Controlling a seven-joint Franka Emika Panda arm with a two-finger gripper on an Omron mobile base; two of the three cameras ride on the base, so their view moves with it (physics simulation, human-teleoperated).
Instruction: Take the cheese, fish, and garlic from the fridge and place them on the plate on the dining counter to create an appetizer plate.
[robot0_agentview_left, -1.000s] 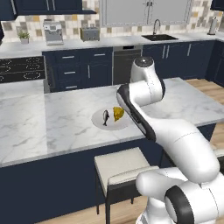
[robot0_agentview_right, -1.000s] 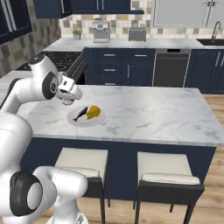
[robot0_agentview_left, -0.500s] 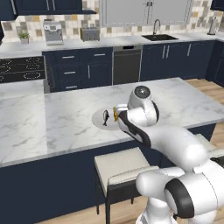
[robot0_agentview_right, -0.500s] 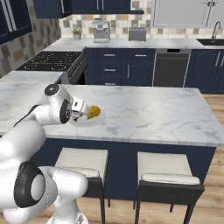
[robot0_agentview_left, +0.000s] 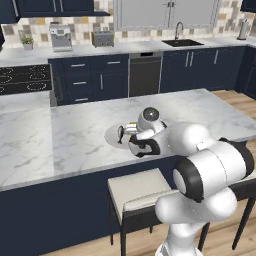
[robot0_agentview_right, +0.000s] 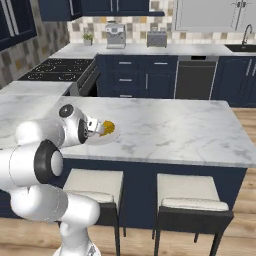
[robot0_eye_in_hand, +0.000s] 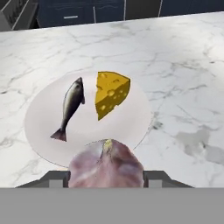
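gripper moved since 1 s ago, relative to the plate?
Yes. In the left base view the gripper has dropped from above the plate to its near right edge, low over the dining counter, holding the garlic.

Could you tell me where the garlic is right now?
In the hand view the garlic sits between the jaws at the bottom centre, over the near rim of the plate, below the fish and cheese.

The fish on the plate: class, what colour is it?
Dark grey-black; the fish shows best in the hand view, lying beside the yellow cheese.
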